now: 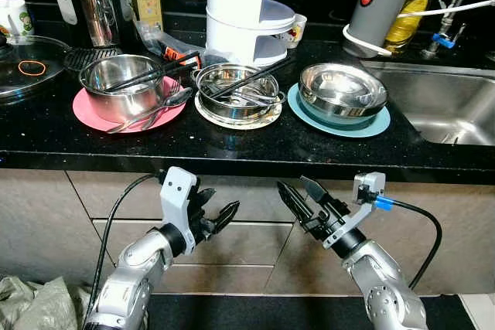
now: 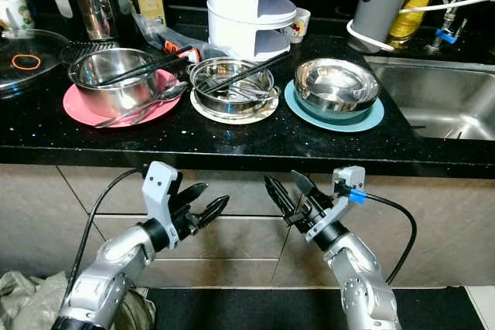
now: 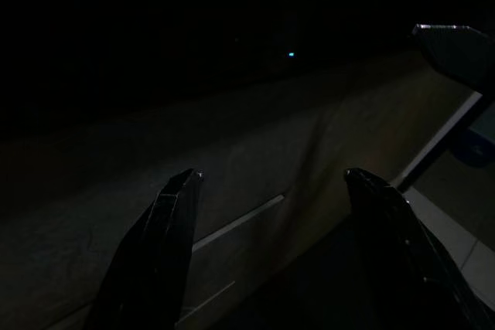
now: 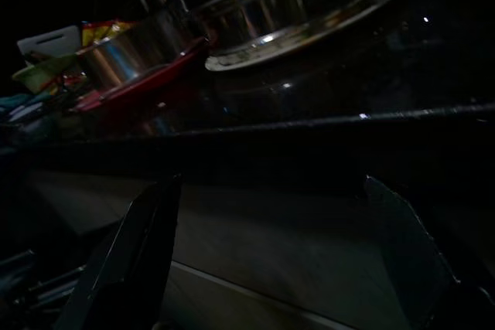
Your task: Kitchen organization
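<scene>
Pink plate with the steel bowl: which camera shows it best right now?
Left eye view: the pink plate lies fully visible under its steel bowl. The right eye view shows it equally well. The right wrist view catches it dim and edge-on; the left wrist view faces cabinet fronts.

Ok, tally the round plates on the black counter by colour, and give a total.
Pink round plate: 1
White patterned round plate: 1
Teal round plate: 1
Total: 3, each with a steel bowl on it.
</scene>
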### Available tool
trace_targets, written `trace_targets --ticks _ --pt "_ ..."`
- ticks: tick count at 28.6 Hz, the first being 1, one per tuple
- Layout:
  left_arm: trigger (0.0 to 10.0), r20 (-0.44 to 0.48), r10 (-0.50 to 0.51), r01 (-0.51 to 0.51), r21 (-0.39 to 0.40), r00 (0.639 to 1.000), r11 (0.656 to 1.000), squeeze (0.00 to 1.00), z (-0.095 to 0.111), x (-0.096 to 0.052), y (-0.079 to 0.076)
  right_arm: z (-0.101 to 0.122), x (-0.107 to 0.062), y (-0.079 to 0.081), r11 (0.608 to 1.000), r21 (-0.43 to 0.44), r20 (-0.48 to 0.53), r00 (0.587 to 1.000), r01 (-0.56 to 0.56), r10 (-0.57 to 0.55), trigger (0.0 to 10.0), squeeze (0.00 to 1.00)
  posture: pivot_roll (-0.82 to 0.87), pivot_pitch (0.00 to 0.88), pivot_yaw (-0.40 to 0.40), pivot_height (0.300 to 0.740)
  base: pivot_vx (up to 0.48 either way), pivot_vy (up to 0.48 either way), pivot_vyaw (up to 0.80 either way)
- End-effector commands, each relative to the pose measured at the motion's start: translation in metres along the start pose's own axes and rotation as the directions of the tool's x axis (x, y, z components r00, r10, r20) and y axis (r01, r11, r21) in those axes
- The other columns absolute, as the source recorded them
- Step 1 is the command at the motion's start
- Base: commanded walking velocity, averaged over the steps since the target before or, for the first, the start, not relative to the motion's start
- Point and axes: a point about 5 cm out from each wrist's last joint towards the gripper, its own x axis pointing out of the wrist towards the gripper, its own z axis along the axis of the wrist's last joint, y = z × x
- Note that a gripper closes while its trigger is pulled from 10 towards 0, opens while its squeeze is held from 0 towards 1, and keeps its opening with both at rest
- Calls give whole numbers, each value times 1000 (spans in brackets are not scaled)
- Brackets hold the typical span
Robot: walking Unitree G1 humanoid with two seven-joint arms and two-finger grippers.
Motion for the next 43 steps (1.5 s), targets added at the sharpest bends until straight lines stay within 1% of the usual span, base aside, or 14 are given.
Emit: trace_targets --ticks 1,3,4,7,11,18,21,23,26,30,43 --pt "10000 -2 -20 20 -13 1000 1000 0 -2 2 -3 1 -3 -5 1000 18 6 1000 9 -9 10000 1000 107 0 -111 740 0 0 0" --pt "10000 2 -34 34 -19 999 999 0 -2 3 -4 3 -3 -5 999 38 15 1000 1 -1 10000 1000 108 0 -113 740 0 0 0" --pt "10000 3 -47 47 -18 999 999 0 -2 4 -5 3 -4 -6 999 50 20 1000 0 -1 10000 0 107 1 -113 740 0 0 0" --pt "10000 2 -71 71 -11 997 997 0 -1 4 -8 5 -4 -8 998 64 30 1000 2 -4 10000 0 106 1 -111 740 0 0 0" --pt "10000 5 -68 68 -11 998 998 0 -1 4 -7 5 -3 -9 998 68 36 999 3 -5 10000 0 107 1 -111 740 0 0 0" --pt "10000 3 -63 63 -16 998 998 0 -1 6 -6 5 -2 -10 999 49 18 1000 23 -24 10000 0 101 1 -107 740 0 -310 0" --pt "10000 4 -63 63 -17 998 998 0 -1 7 -6 5 -2 -9 999 33 17 1000 5 -6 10000 0 100 3 -107 740 0 -339 0" --pt "10000 5 -61 62 -20 998 998 0 -1 7 -5 5 -1 -7 1000 8 15 1000 -2 2 10000 0 101 3 -108 740 0 -337 794" --pt "10000 7 -60 61 -22 998 998 0 -1 7 -5 5 -1 -6 1000 -3 10 1000 0 0 10000 0 101 3 -108 740 0 -334 788" --pt "10000 29 -55 56 -40 998 998 0 1 7 -4 4 0 -7 1000 1 2 1000 6 -6 10000 0 99 2 -109 740 0 0 327" --pt "10000 33 -56 57 -34 998 998 0 2 8 -4 6 0 -8 1000 -9 7 1000 -3 3 10000 0 106 0 -115 740 0 0 0"
